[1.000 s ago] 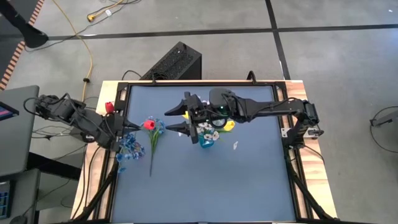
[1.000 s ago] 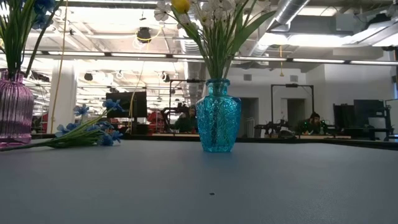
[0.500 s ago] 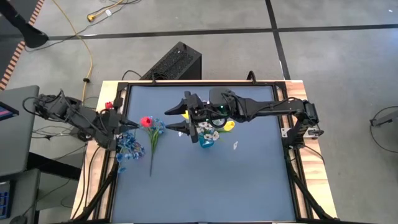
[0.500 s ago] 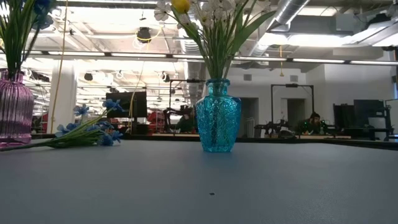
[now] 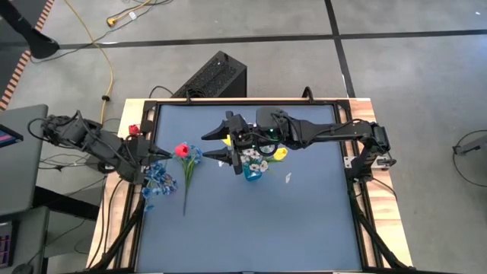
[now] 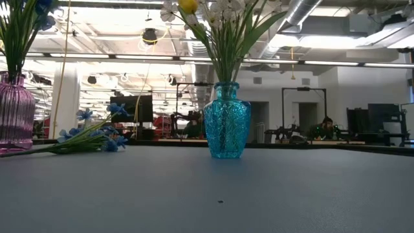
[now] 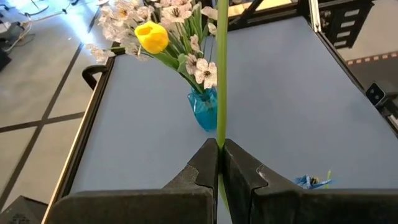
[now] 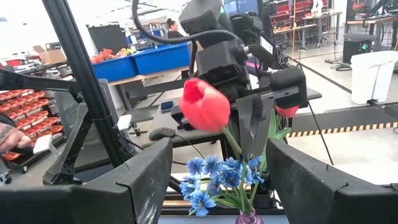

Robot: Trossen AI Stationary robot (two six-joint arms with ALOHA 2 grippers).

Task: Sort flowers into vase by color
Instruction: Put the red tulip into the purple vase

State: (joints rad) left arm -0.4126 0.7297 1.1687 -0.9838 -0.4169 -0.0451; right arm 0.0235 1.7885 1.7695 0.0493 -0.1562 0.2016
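My left gripper [image 5: 158, 154] is over the table's left side, shut on a red tulip [image 5: 183, 150] whose blossom [image 8: 204, 104] points toward my right arm. My right gripper [image 5: 217, 146] hovers open at mid-table, facing the tulip, its fingers [image 8: 146, 180] apart and touching nothing. Beneath my right arm, a turquoise vase [image 6: 225, 120] stands on the table with white sprays and a yellow tulip [image 7: 152, 37]. A purple vase [image 6: 14, 113] with blue flowers [image 5: 156, 183] stands on its base near the left edge. One blue spray [image 5: 189, 171] lies flat on the table. My left gripper pinches the red tulip's green stem [image 7: 220, 134] between its two fingertips, some way below the blossom. The stem sticks out ahead of the fingers, slanting up toward the table's right. The tulip is lifted clear of the table.
The lying blue spray's stem end [image 5: 185, 209] points toward the near edge. A black frame [image 5: 350, 152] rims the table. The blue tabletop [image 5: 289, 221] on the near and right side is bare. A small white scrap [image 5: 288, 177] lies right of the turquoise vase. People sit at desks beyond the table.
The red tulip in my left gripper has swayed slightly toward the table's left and back again as the left arm shifted a little. My right gripper has stayed open and still.
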